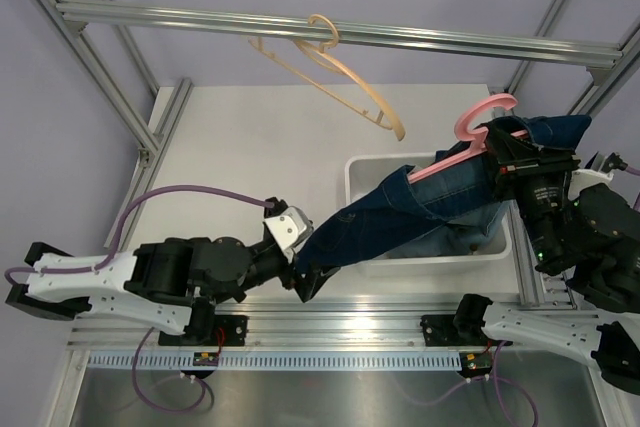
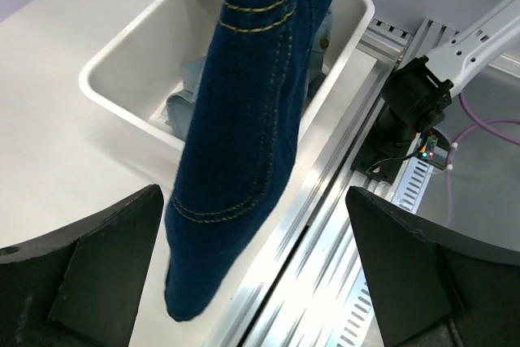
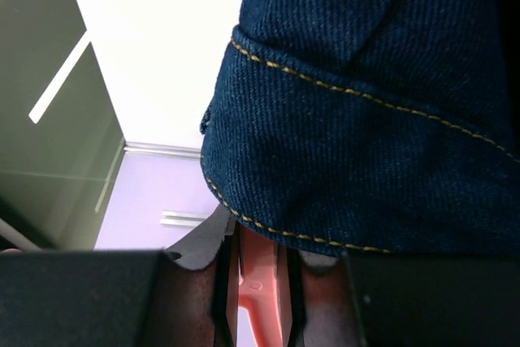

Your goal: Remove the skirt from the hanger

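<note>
White tabletop (image 1: 240, 157) scene: right claw (image 1: 503, 159) clamped the pink hanger (image 1: 478, 119); left claw (image 1: 308, 282) gaped wide, holding nothing, skirt (image 1: 400, 217) hem hanging between. Next seemingly needed: grip hem, pull off.

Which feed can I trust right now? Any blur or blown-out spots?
Top external: evenly lit, sharp; skirt and pink hanger read clearly. Left wrist: skirt sharp, aluminium rail below also sharp. Right wrist: denim stitching crisp, white surface at upper left blown out, fingers at the bottom dark and soft.
</note>
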### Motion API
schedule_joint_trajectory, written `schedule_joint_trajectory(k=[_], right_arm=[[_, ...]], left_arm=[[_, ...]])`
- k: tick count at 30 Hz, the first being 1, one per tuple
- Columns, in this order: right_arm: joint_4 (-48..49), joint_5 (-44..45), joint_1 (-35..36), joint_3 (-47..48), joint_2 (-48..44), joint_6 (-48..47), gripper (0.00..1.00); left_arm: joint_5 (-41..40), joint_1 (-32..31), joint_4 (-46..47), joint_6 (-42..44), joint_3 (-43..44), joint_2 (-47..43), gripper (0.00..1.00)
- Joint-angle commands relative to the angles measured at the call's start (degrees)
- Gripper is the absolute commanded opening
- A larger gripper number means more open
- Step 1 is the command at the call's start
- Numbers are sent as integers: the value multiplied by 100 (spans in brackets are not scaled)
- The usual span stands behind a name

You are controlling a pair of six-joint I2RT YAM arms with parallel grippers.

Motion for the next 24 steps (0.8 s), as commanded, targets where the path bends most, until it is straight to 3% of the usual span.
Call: schedule_joint_trajectory(k=[1,12,13,15,16,21,24], right_arm=[[500,-250,-24,275,-102,2,0],[544,-962,-24,504,161,195,0],[553,-980,-15,495,161,213,0],[536,-962,-24,495,144,231,0],[544,-936,-15,503,126,240,0],[562,-462,-24,346,-76,336,0],[666,82,-24,-74,-435,862,0]], left_arm=[[63,-26,356,507,148,203,99],[80,114,646,902,253,607,98],[115,132,664,911,244,643,92],[186,246,699,781,192,634,11],[73,272,664,649,96,617,0],[-525,282,918,-18,-721,-112,0],[-886,290,936,-335,-1135,-655,0]])
